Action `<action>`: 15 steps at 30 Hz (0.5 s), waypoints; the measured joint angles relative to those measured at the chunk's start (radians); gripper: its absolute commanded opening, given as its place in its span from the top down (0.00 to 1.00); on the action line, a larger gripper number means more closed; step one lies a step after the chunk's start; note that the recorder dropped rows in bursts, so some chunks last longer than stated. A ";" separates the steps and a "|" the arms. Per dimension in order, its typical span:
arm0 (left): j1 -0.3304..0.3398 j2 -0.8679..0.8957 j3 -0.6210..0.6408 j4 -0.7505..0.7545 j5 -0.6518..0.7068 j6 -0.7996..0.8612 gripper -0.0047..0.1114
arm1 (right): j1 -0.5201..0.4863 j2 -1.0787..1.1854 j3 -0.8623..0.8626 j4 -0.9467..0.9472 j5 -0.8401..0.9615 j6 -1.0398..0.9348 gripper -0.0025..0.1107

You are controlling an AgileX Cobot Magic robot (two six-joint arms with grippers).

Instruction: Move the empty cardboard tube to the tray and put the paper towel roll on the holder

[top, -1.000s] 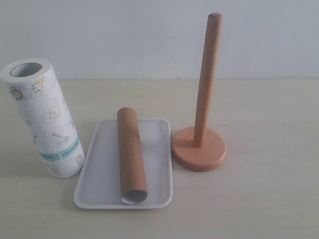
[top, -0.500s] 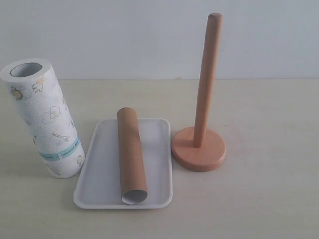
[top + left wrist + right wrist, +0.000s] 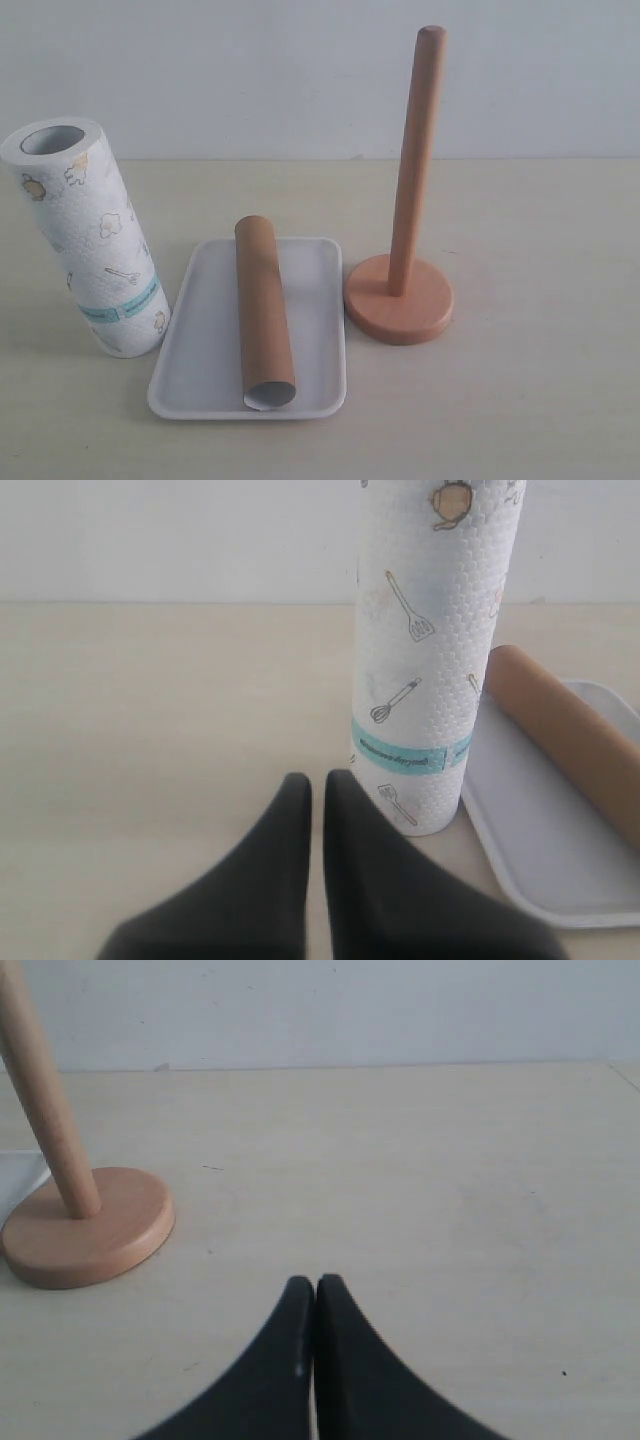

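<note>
One thick white embossed paper towel roll (image 3: 85, 240), printed with small kitchen drawings and a teal band, stands upright on the pale counter (image 3: 540, 300), just beside the left edge of the one shallow white rectangular tray (image 3: 205, 340). One slim brown cardboard tube (image 3: 263, 310) lies lengthwise in that tray, so that half of the job looks done. One reddish-brown wooden holder (image 3: 405, 230), a tall post on a round disc base, stands just right of the tray, its post bare.

I judge the roll light and soft. A hard squeeze would dent the paper, though the embossed surface should grip well. Holding it across the middle of its side should keep it upright for threading the hollow core over the post.

Two tools show, the left tool (image 3: 315, 780) near the roll and the right tool (image 3: 315, 1282) near the holder. Both have their jaws drawn together, holding nothing.
</note>
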 measured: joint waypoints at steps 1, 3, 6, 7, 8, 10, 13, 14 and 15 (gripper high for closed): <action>0.000 0.000 0.000 0.000 0.000 0.000 0.92 | 0.000 0.000 0.000 0.000 0.002 0.000 0.98; 0.000 0.000 0.000 0.000 0.000 0.000 0.92 | 0.000 0.000 0.000 0.000 0.002 0.000 0.98; 0.000 0.000 0.000 0.000 0.000 0.000 0.92 | 0.000 0.000 0.000 -0.003 0.002 -0.002 0.98; 0.000 0.000 0.000 0.000 0.000 0.000 0.92 | 0.000 0.000 0.000 -0.007 0.002 -0.002 0.98; 0.000 0.000 0.000 0.000 0.000 0.000 0.92 | 0.000 0.000 0.000 -0.009 0.002 -0.002 0.98; 0.000 0.000 0.000 0.000 0.000 0.000 0.92 | 0.000 0.000 0.000 -0.011 0.002 -0.002 0.98; 0.000 0.000 0.000 0.000 0.000 0.000 0.92 | 0.000 0.000 0.000 -0.011 0.002 -0.002 0.98; 0.000 0.000 0.000 0.000 0.000 0.000 0.92 | 0.000 0.000 0.000 -0.011 0.002 -0.002 0.98; 0.000 0.000 0.000 0.000 0.000 0.000 0.92 | 0.000 0.000 0.000 -0.011 0.002 -0.002 0.98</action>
